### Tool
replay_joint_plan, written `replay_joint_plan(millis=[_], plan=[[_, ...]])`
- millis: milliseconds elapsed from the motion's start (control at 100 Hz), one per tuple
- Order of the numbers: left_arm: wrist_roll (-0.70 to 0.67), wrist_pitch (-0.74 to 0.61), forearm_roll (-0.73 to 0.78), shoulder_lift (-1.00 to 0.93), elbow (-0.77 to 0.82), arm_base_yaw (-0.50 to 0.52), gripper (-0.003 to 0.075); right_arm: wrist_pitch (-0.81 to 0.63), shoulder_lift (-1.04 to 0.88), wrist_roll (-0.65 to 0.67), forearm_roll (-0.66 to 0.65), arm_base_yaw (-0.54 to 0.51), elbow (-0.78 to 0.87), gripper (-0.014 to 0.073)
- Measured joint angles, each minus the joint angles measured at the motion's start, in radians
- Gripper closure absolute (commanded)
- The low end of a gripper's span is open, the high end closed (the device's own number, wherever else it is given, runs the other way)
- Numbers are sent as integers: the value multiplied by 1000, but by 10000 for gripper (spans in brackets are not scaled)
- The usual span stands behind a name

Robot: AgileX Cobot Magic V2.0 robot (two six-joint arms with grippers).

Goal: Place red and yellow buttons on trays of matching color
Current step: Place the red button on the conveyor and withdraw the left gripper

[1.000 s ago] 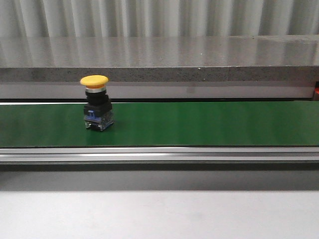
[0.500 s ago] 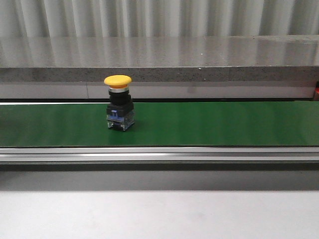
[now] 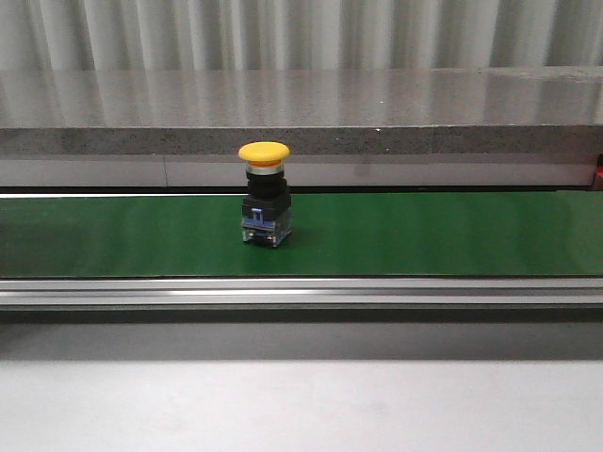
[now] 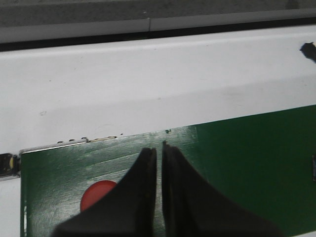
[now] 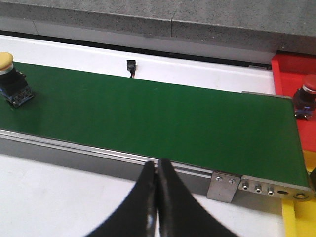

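Note:
A yellow button (image 3: pixel 264 193) with a black and blue base stands upright on the green belt (image 3: pixel 424 235), a little left of the middle in the front view. The right wrist view has it (image 5: pixel 11 79) at the left edge. In that view a red button (image 5: pixel 305 95) sits in the red tray (image 5: pixel 289 66), and a corner of the yellow tray (image 5: pixel 296 222) shows. My right gripper (image 5: pixel 157 165) is shut and empty, hovering before the belt's rail. My left gripper (image 4: pixel 158 149) is shut and empty over the belt's end, beside a red round cap (image 4: pixel 96 194) partly hidden by one finger.
A grey stone ledge (image 3: pixel 301 113) runs behind the belt. A metal rail (image 3: pixel 301 292) borders the belt's near side, with a bracket (image 5: pixel 222 186) at its end. A small black sensor (image 5: pixel 131 66) sits on the white strip behind the belt.
The yellow button has travelled to the right along the belt, from the left part toward the middle of the front view.

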Motion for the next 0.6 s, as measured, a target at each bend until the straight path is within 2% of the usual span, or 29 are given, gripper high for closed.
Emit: replay_joint_plan(millis=[230,600], plan=[[8,-112,-2,-167,153,-79,740,0,0,0,0,0,0,659],[12,-195,-2,-541,458,-88,740,-2,0,0,0,0,0,659]])
